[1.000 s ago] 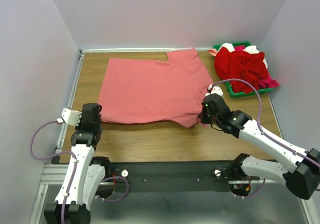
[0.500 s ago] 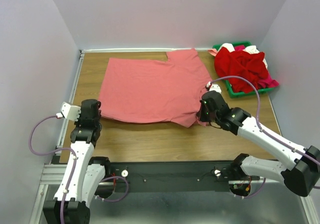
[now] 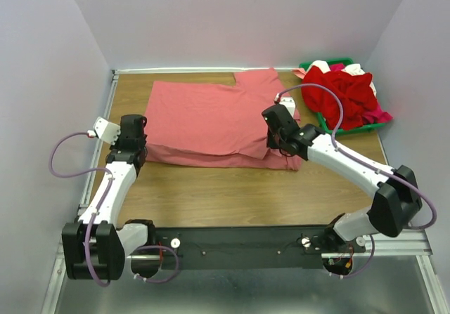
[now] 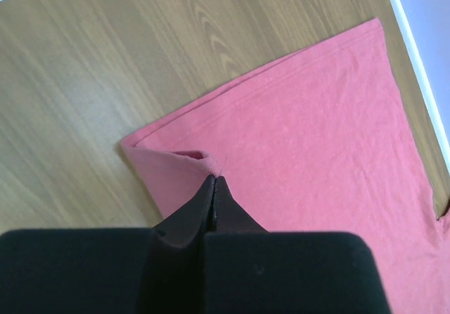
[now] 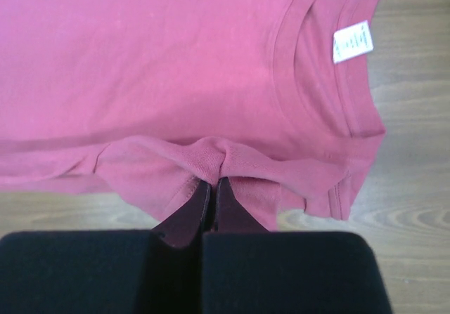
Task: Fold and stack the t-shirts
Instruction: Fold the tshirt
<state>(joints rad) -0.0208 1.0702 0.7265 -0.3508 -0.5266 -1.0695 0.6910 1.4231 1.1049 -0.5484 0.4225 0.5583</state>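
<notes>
Fingers of the left gripper [image 4: 213,182] are pressed together on a bunched fold of the pink t-shirt [image 3: 211,117], at the corner farthest from the green bin [image 3: 328,126]. Fingers of the right gripper [image 5: 213,182] are likewise pinched on a pleat of the same shirt's near edge, at the end closest to the bin.

Counter [image 3: 232,191]: wood-grain, carrying all items.

T-shirt: lies beside the bin with its long axis running across the counter toward the bin. The collar [image 5: 279,61] end points at the bin and the hem end points away from it. The near edge is doubled over onto the body along the stretch between the two grippers.

Bin: holds a heap of red clothes [image 3: 341,89], with white and pink pieces showing at the heap's edges.

Neck label [image 5: 351,41]: white, sewn inside the collar. Its print is too small to read.
</notes>
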